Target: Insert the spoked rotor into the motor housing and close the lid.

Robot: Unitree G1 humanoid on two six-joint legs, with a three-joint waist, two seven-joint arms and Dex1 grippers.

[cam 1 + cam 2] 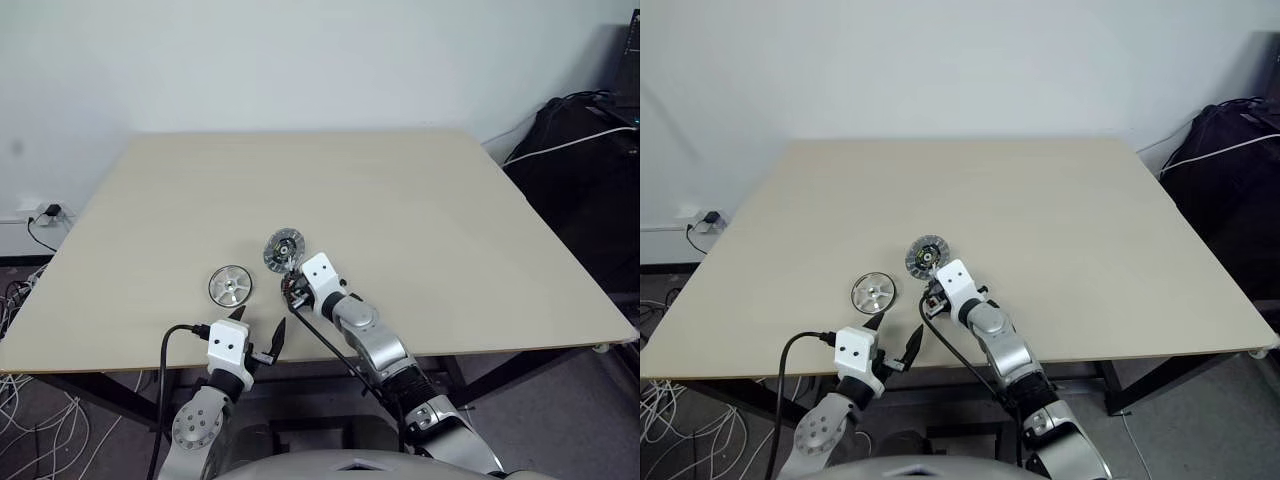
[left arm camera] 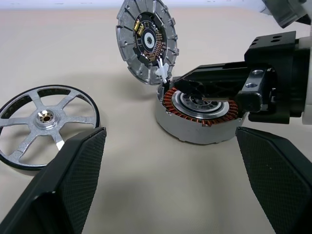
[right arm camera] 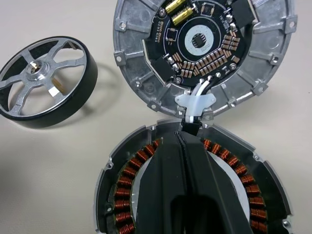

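Copper-wound motor housing (image 2: 202,117), one lid (image 2: 147,41), one spoked rotor (image 2: 46,124); left hand (image 1: 258,328) released, right hand (image 2: 195,90) clenched empty.

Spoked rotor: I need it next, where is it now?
The spoked rotor lies flat on the table, left of the motor housing, just ahead of the left end effector.

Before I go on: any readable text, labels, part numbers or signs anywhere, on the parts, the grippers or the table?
None can be read.
The lid: its circuit board carries small components, any markings too small to read.
The motor housing, the spoked rotor, the left gripper, the right gripper and the table: no text.
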